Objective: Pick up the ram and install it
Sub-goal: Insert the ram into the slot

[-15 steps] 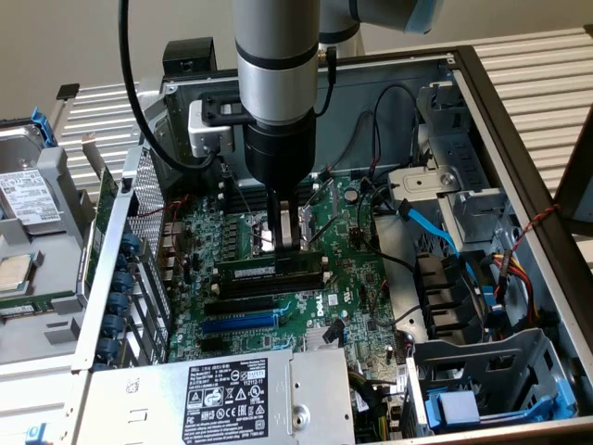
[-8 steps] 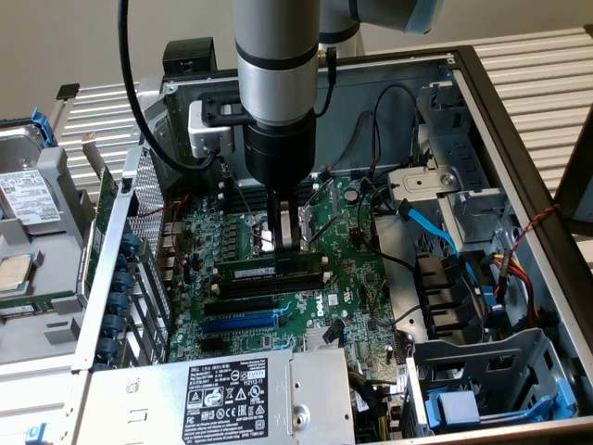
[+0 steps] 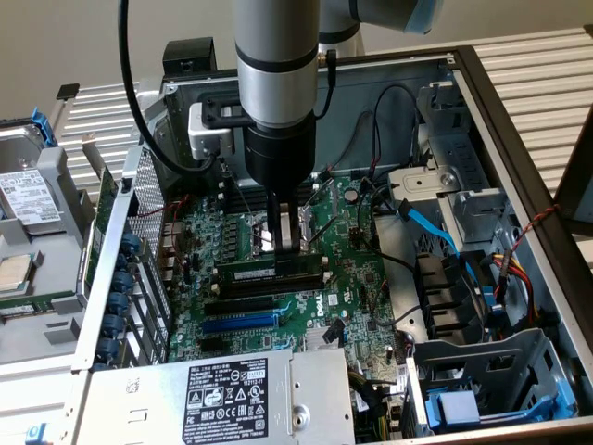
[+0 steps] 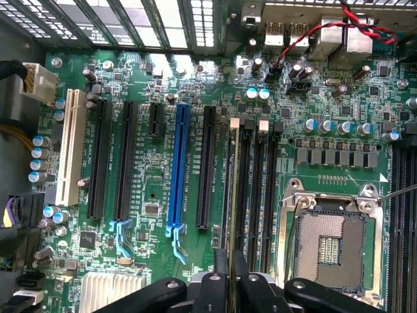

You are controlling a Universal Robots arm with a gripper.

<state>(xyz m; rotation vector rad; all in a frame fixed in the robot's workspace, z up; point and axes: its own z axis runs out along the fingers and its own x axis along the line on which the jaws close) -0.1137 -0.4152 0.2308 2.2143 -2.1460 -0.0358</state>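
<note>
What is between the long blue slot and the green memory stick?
One empty black slot runs between the blue slot and the memory stick, lying alongside both. The wrist view shows it.

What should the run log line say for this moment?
claw: shut on ram | ram: on edge, beside empty memory slots | seated: cannot tell
</note>
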